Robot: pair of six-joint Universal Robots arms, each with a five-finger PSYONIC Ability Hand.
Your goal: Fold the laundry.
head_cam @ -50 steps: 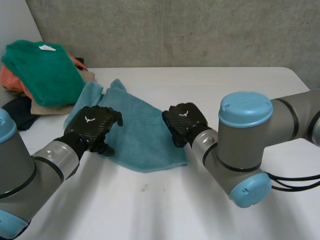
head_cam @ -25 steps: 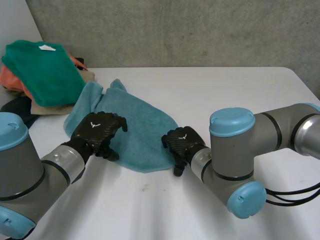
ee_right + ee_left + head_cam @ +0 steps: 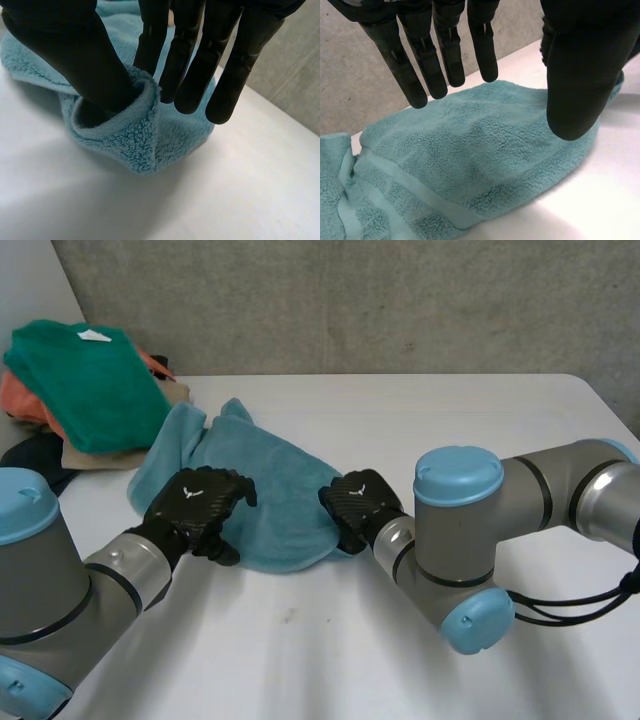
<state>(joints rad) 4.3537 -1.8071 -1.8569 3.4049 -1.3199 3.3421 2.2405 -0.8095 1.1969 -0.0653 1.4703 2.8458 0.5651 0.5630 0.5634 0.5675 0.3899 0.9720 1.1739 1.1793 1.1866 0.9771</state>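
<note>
A teal towel (image 3: pixel 270 485) lies rumpled on the white table (image 3: pixel 450 420), left of the middle. My left hand (image 3: pixel 195 502) rests over the towel's near left part, fingers (image 3: pixel 427 75) straight and spread just above the pile (image 3: pixel 470 165), holding nothing. My right hand (image 3: pixel 355 505) is at the towel's near right corner. There its thumb (image 3: pixel 80 55) and a finger pinch a rolled-up fold of the towel (image 3: pixel 135 145), lifted a little off the table.
At the far left edge of the table sits a pile of clothes (image 3: pixel 85 380) with a green garment on top, orange and tan ones beneath, and a dark one (image 3: pixel 35 465) beside it. A concrete wall runs behind the table.
My right hand went to the towel's near right corner, took hold of it and drew it leftward, bunching that corner. My left hand shifted slightly toward me on the towel.
</note>
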